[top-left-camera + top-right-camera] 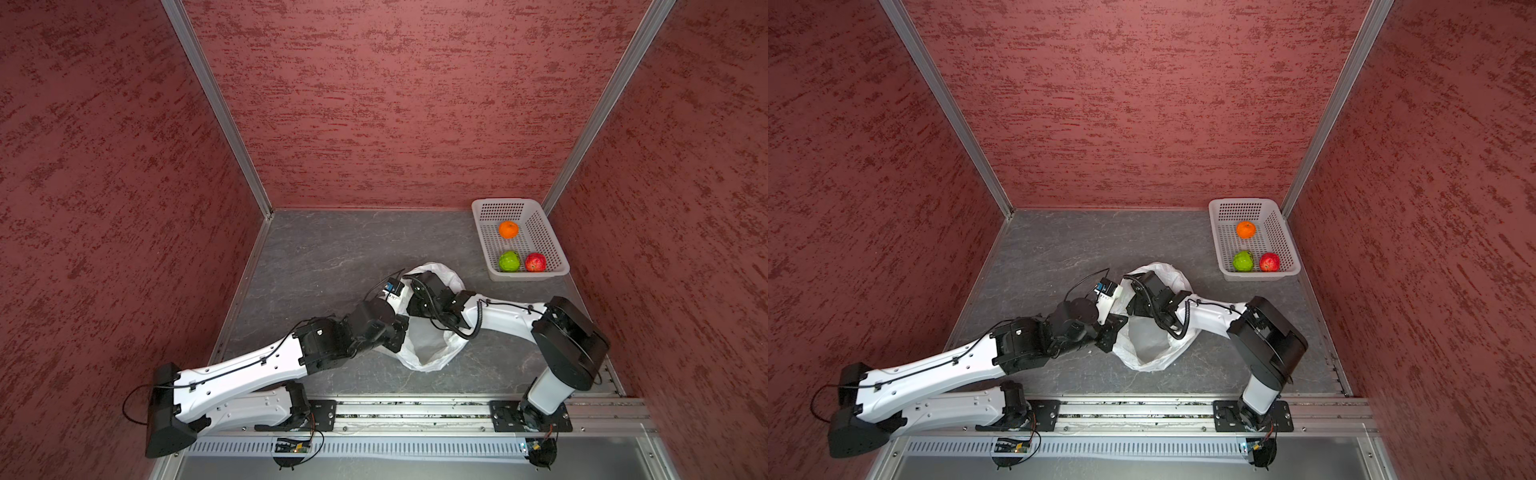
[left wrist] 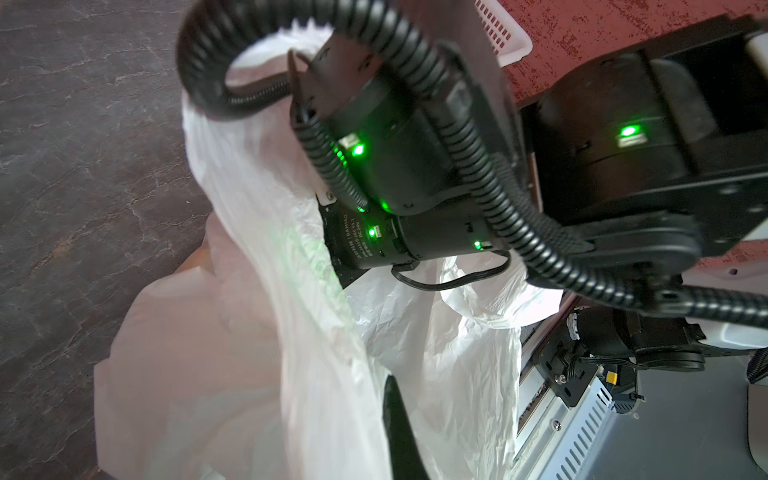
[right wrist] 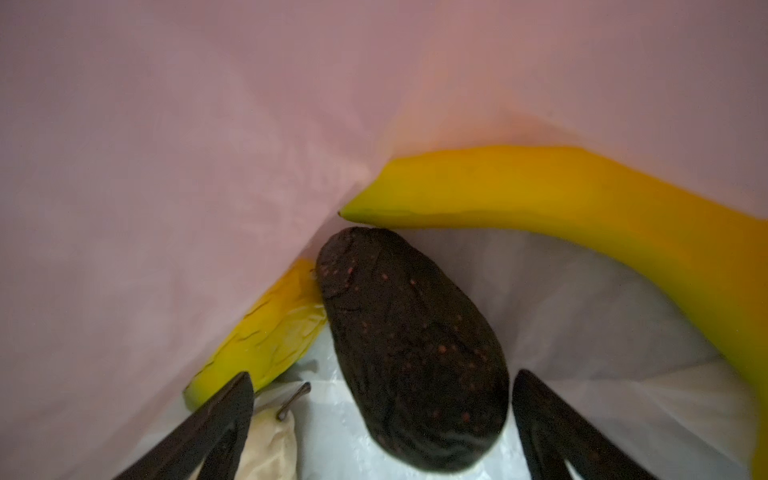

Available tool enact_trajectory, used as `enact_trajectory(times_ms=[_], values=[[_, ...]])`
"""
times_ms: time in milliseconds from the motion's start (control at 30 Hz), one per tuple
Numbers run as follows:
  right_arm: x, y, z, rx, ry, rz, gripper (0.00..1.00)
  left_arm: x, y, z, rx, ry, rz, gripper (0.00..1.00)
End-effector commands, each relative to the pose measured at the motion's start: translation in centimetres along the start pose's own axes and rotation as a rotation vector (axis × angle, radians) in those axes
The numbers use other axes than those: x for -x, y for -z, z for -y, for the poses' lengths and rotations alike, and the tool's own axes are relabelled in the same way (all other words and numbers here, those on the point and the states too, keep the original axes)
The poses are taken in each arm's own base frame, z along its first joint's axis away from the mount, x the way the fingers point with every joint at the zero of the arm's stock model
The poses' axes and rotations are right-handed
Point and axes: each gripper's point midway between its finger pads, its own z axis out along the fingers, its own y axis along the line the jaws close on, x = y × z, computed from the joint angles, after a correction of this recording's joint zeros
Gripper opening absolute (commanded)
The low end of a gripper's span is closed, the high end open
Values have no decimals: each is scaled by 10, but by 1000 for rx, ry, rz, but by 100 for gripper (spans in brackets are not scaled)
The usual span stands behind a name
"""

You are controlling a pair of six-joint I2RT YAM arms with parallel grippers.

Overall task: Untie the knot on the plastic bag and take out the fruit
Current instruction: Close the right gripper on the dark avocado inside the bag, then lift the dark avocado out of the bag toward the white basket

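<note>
**1. Bag.** The plastic bag lies on the grey table at lower centre of both top views, between the two arms. Its mouth stands open and no knot shows, so the untying step is judged complete.

**2. Left gripper.** The left gripper is closed. The film of the bag's rim gathers around its black finger, so it is judged to be pinching that rim. A raised rim keeps the mouth open.

**3. Right gripper.** The right gripper is inside the bag, hidden in the top views. Its jaws stand wide apart, one on each side of the dark avocado, and grip nothing. This spread clears the avocado's width ahead of a closing move.

**4. Fruit in the bag.** The banana lies just beyond the avocado, its tip very near it. A yellow-green fruit rests beside the avocado against the bag wall. A pale fruit with a stem lies next to one finger.

**5. Fruit removed.** The white basket sits right of centre, in the back corner, well apart from the bag. It holds the orange, the green apple and the red apple.

**6. Caution.** The film or the pale fruit may be caught when the jaws close.
</note>
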Motion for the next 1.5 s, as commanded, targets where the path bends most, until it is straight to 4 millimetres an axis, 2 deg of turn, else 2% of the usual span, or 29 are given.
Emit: enact_trajectory(times_ms=[0, 100, 167, 233, 367, 533, 767, 1000, 1467], values=[[16, -11, -1, -22, -27, 59, 98, 0, 2, -2, 0, -9, 0, 0], [18, -15, 8, -66, -39, 82, 88, -2, 2, -3, 2, -7, -6, 0], [21, -12, 9, -67, -42, 98, 80, -3, 2, -4, 4, -6, -10, 0], [21, -10, 10, -70, -38, 103, 69, -4, 1, -5, 6, -3, -11, 0], [19, -6, 12, -76, -21, 96, 56, -5, 0, -6, 8, -2, -11, 0], [15, 4, 9, -61, -3, 74, 51, -2, -1, -7, 10, 5, -3, 0], [9, 34, 8, -40, 15, 49, 49, 4, -2, -8, 13, 7, 12, 0], [-5, 64, 3, -6, 52, -10, 47, 10, -4, -10, 18, 7, 27, 0], [-7, 141, -38, 101, 167, -46, 44, 26, -4, -15, 3, 5, 49, 0]])
